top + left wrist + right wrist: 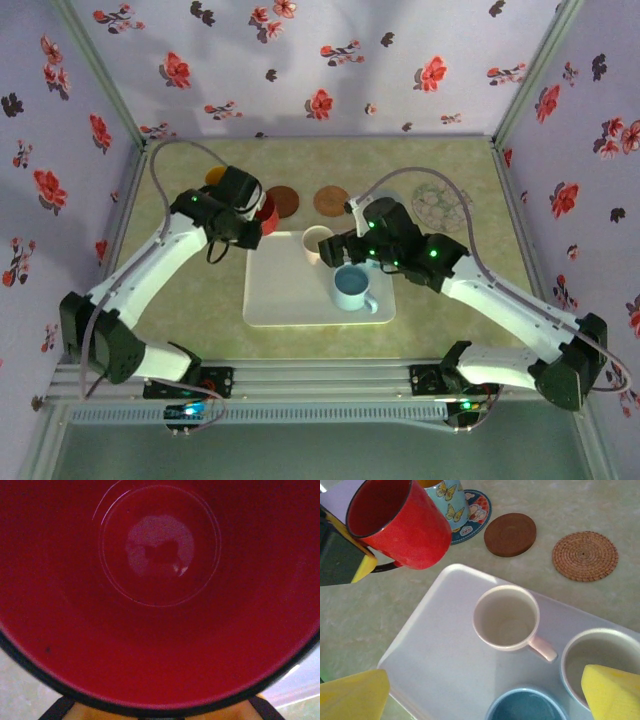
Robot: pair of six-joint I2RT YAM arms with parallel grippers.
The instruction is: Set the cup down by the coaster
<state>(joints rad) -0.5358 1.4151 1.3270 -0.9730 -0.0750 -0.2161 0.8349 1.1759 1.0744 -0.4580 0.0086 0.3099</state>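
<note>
My left tool (243, 203) was clamped on the red cup (400, 525), which hung tilted by the tray's (435, 655) far-left corner. Its long axis leaned, with the mouth up and toward the worktop's (350, 625) left edge. Beyond it sat a butterfly cup (447, 500), a brown coaster (510, 534) and a woven coaster (585, 556). My right tool (485, 695) hung wide open and empty over the white cup (506, 617) and blue cup (527, 707).

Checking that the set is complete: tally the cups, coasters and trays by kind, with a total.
Cups: 5 (red cup, butterfly cup, cream cup, blue cup, grey cup)
Coasters: 5 (patterned coaster, brown coaster, woven coaster, lacy coaster, blue-grey coaster)
Trays: 1 (white tray)
Total: 11
</note>
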